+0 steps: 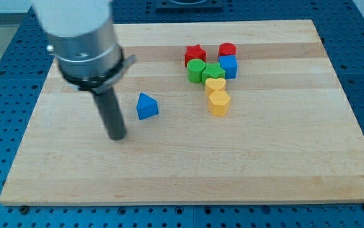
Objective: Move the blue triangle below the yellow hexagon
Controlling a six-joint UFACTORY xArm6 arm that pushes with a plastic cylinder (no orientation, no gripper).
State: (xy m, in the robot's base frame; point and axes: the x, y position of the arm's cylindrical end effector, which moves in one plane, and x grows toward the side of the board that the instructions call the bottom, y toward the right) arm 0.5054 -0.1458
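The blue triangle (146, 106) lies on the wooden board (188, 171) left of centre. The yellow hexagon (219, 103) lies to its right, just below a yellow heart (215, 84). My tip (118, 136) rests on the board to the lower left of the blue triangle, a short gap away and not touching it. The rod hangs from the arm's grey body at the view's upper left.
A cluster sits above the yellow blocks: a red star (195, 54), a red block (227, 50), a blue block (228, 66), a green round block (196, 70) and a green star (213, 71).
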